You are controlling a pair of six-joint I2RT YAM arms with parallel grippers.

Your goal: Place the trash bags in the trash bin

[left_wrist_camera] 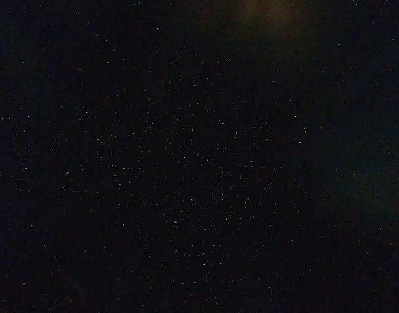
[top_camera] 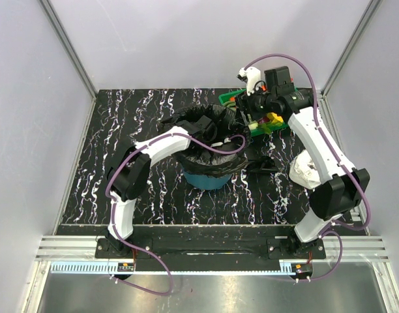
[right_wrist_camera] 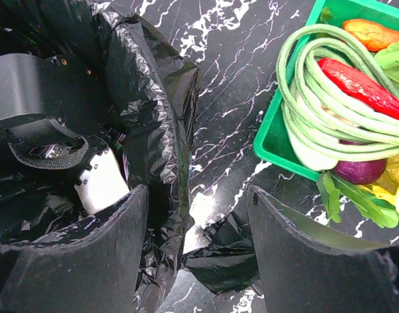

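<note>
The teal trash bin (top_camera: 203, 180) stands mid-table. A black trash bag (top_camera: 211, 119) lines it and drapes over its rim; it also shows in the right wrist view (right_wrist_camera: 150, 98). My left arm reaches down into the bag. Its wrist (right_wrist_camera: 36, 98) shows there, its fingers are hidden, and the left wrist view is all dark. My right gripper (right_wrist_camera: 196, 257) is open just above the bin's right rim, with the bag's edge between its fingers and not pinched. A second black bag (top_camera: 261, 163) lies crumpled on the table right of the bin, also in the right wrist view (right_wrist_camera: 229, 264).
A green tray (right_wrist_camera: 268, 140) of vegetables sits behind and right of the bin, under my right arm (top_camera: 317, 140). A white plastic wad (top_camera: 307, 171) lies at the right. Grey walls enclose the black marbled table (top_camera: 141, 117).
</note>
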